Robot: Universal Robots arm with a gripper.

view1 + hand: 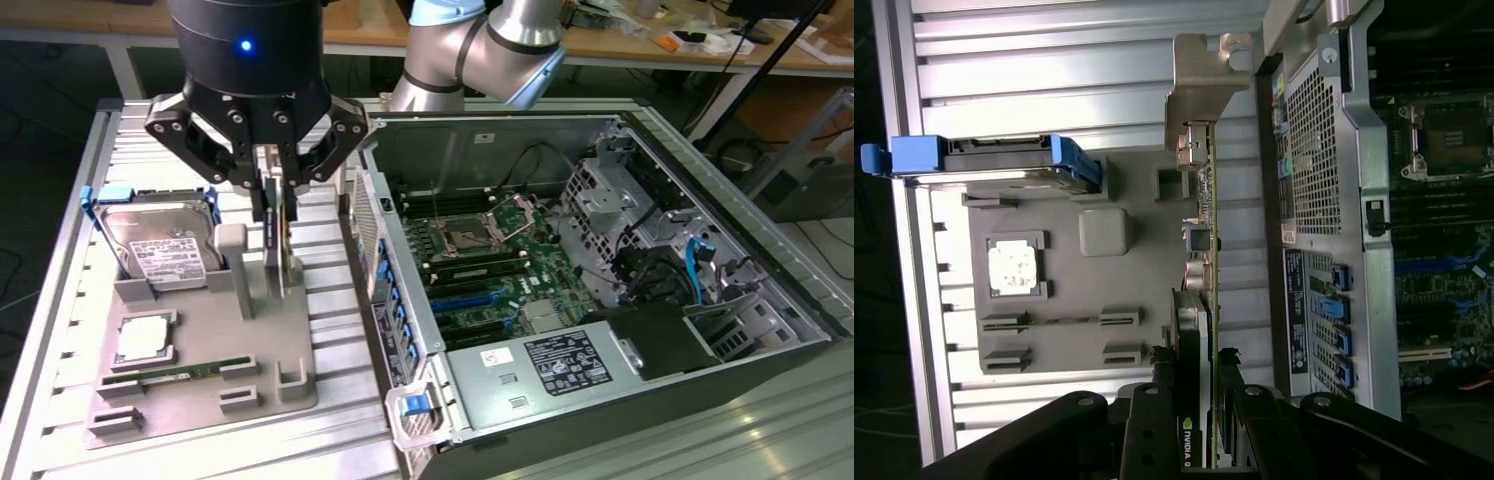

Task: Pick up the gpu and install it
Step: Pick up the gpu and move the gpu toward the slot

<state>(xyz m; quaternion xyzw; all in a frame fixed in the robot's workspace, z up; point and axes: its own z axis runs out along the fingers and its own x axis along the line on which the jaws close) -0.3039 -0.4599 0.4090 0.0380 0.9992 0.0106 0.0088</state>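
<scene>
We see the hand (276, 185) closed on the gpu (280, 250), its 2 fingers (310, 170) pinching the upper part of the card from either side. The gpu stands upright on its edge and shows as a thin strip over the far part of the grey holder (200, 390), which lies on the slatted metal bench (334, 430). We cannot tell whether its lower edge touches the holder or hangs just above it. In the wrist view the hand (1194, 375) clamps the gpu (1209, 230) at the end with the black fan, and the silver bracket (1204, 85) sits at the opposite end of the card. On the exterior view's left of the gpu, a hard drive (160, 245) with blue end pieces leans in the holder. Nearer to us a square processor chip (144, 338) lies flat, and nearer again lies a narrow green memory stick (180, 372). On the exterior view's right stands the open computer case (747, 330) with its motherboard (494, 260) exposed. The gpu is close to the case's perforated wall but apart from it.
</scene>
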